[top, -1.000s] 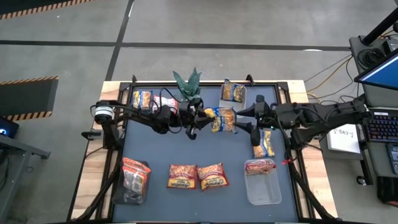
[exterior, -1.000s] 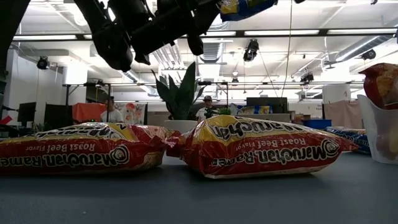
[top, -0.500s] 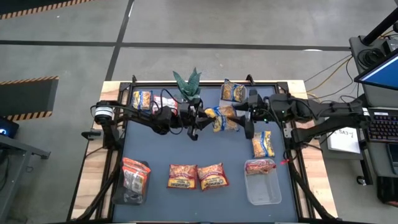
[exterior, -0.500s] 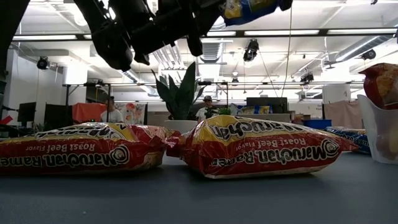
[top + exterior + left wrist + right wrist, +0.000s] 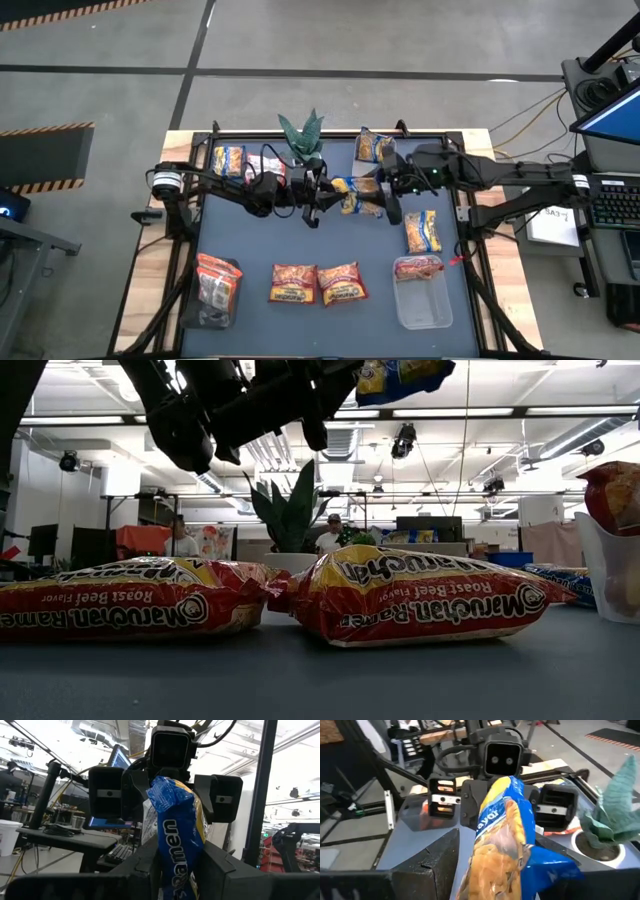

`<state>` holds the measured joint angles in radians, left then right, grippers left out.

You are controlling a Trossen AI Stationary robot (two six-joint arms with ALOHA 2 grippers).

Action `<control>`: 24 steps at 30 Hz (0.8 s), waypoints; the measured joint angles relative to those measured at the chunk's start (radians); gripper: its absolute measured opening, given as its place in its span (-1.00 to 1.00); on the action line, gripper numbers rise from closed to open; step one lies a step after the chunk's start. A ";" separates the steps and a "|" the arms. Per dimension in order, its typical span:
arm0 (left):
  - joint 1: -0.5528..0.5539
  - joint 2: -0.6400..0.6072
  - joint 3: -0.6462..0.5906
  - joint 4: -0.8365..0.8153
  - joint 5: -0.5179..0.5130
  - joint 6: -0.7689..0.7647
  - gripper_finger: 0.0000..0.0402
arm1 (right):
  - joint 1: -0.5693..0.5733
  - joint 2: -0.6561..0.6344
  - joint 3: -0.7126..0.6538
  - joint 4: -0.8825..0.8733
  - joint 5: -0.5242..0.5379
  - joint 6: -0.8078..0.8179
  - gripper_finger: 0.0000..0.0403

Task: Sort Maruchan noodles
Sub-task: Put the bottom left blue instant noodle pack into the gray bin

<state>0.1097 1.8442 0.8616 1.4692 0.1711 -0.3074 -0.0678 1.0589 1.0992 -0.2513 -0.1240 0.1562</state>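
Maruchan noodles sit nearest the front edge of the counter (image 5: 250,240): two red beef packets (image 5: 318,283) side by side, an orange packet (image 5: 418,267) in a clear bin (image 5: 424,306). Farther back, above mid-counter, a yellow-and-blue ramen packet (image 5: 357,193) hangs between both arms. The left claw (image 5: 322,192) pinches one end; the right claw (image 5: 385,190) brackets the other, grip uncertain. Beyond stands a potted plant (image 5: 301,135).
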 joint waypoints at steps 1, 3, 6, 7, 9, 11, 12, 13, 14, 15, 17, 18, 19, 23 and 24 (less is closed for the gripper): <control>0.000 0.000 0.000 0.000 0.000 0.000 -0.62 | -0.004 0.002 0.000 0.003 -0.007 0.000 -0.05; 0.001 0.000 0.000 -0.001 -0.001 0.000 -0.62 | -0.012 0.003 0.000 0.002 -0.008 -0.005 -0.13; 0.001 0.000 0.000 -0.006 -0.001 0.000 -0.62 | -0.015 -0.003 0.000 0.000 -0.009 -0.012 -0.27; 0.001 0.000 0.000 -0.010 -0.002 0.000 -0.62 | -0.015 -0.007 0.000 0.001 -0.011 -0.016 -0.32; 0.001 0.000 0.000 -0.014 -0.002 0.000 -0.62 | -0.015 -0.014 0.000 0.000 -0.010 -0.019 -0.43; 0.000 0.000 0.000 -0.014 -0.001 0.000 -0.61 | -0.015 -0.017 0.000 0.002 -0.007 -0.025 -0.55; 0.000 0.000 0.000 -0.013 0.000 0.000 -0.61 | -0.015 -0.018 0.000 0.000 -0.005 -0.027 -0.60; 0.001 0.000 0.000 -0.014 -0.001 -0.001 -0.61 | -0.015 -0.019 0.000 -0.003 -0.004 -0.032 -0.65; 0.001 0.000 0.000 -0.014 -0.001 -0.002 -0.61 | -0.015 -0.019 0.000 -0.003 -0.005 -0.039 -0.69; 0.001 0.000 0.000 -0.014 -0.001 -0.002 -0.61 | -0.015 -0.019 0.000 -0.003 -0.005 -0.042 -0.72; 0.001 0.000 0.000 -0.013 -0.001 -0.007 -0.61 | -0.015 -0.018 0.000 -0.002 -0.005 -0.045 -0.75; 0.002 0.000 0.000 -0.013 -0.001 -0.010 -0.61 | -0.015 -0.018 0.000 -0.003 -0.005 -0.045 -0.76; 0.002 0.000 0.000 -0.013 -0.001 -0.013 -0.61 | -0.015 -0.018 0.000 -0.003 -0.004 -0.047 -0.76; 0.003 -0.004 0.000 -0.015 -0.001 -0.015 -0.50 | -0.015 -0.019 0.000 -0.001 -0.007 -0.060 -0.75; 0.004 -0.005 0.000 -0.015 -0.001 -0.015 -0.45 | -0.015 -0.021 0.000 -0.002 -0.007 -0.065 -0.76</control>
<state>0.1134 1.8390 0.8619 1.4544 0.1704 -0.3225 -0.0826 1.0378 1.0992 -0.2531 -0.1315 0.0915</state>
